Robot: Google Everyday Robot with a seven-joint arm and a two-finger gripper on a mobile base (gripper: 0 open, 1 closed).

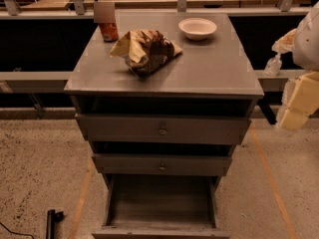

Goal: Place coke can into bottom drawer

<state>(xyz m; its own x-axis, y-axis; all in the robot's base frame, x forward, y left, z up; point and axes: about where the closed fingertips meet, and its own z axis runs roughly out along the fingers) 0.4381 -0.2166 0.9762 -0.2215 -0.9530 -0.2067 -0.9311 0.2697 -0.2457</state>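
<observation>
Coke can (108, 32): small red cylinder, upright at the back left corner of the grey tabletop (209, 68); only the lower red body seen, upper part covered by a pale rectangular piece (103, 12) of unclear nature, so silver top and tab not confirmed. Just beside and in front of it to the right, a crumpled brown and tan chip bag (144, 50), lying on its side, far larger than the can; contact between the two cannot be told. White round bowl (198, 28) at the back right of the same tabletop, well apart from the can. Bottom drawer (159, 203): lowest of three, pulled fully out toward the camera, a wide shallow grey box with plain inside. Top drawer (162, 129) and middle drawer (162, 164) each with one knob at centre, both pushed nearly in. Claw (298, 108): pale yellowish blocky end of the arm, hanging at the right edge of the view, beside the cabinet's right side and above tabletop level, well apart from the can and from the open drawer; touching and holding nothing visible; spread or pressed together cannot be told. Small clear bottle (273, 64) on the ledge behind, near the arm. Speckled floor (40, 173) with a dark object (52, 220) at lower left
</observation>
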